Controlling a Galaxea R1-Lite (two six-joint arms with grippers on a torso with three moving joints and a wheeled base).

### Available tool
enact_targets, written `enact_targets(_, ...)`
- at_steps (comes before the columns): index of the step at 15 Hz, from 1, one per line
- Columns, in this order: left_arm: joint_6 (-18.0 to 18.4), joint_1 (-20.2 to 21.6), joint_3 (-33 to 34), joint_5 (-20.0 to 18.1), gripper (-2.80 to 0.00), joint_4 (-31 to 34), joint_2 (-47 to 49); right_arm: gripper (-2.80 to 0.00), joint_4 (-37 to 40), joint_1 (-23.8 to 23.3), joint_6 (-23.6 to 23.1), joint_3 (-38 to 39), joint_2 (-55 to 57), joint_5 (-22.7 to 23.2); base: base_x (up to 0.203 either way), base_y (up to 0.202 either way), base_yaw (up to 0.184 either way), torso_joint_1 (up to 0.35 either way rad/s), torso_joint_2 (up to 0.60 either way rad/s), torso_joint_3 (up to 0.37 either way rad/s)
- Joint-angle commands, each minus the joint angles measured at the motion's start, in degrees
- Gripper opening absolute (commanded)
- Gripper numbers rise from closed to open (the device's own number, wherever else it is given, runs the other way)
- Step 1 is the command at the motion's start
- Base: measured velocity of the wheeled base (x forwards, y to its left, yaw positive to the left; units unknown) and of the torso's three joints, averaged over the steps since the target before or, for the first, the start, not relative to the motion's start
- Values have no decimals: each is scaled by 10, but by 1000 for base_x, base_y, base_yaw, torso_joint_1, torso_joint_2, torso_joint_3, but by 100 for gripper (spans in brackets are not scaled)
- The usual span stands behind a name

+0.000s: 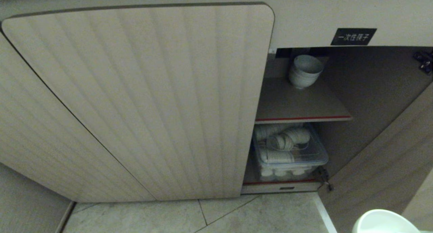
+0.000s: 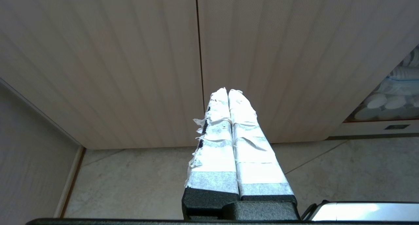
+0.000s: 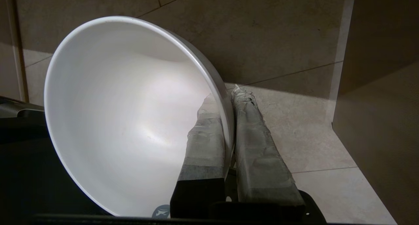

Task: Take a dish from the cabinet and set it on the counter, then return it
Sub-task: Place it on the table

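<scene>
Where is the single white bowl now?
The bowl is pinched at its rim by the right claw, low at the head view's right, in front of the open cabinet.

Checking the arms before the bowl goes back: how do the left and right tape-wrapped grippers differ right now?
The right gripper is shut on the rim of the small white round ceramic bowl, one finger inside and one outside. The left gripper holds nothing, its fingers pressed together, facing the closed fluted beige cabinet door. Both have tape-wrapped fingers.

The right hand point(image 3: 229, 97) pinches the bowl point(image 3: 124, 113) rim, one finger inside, one outside. The left hand point(image 2: 228, 92) hangs idle, fingers pressed together.
</scene>
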Motion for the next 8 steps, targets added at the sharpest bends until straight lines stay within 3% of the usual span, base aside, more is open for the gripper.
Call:
enact_targets(1,0,0,0,0,-280,0,0,-280,2,0,0,1,0,1,0,0,0,0,0,0)
enact_targets(8,0,0,0,0,-280,0,0,-280,3,0,1,6,2,1,0,0,0,0,0,0)
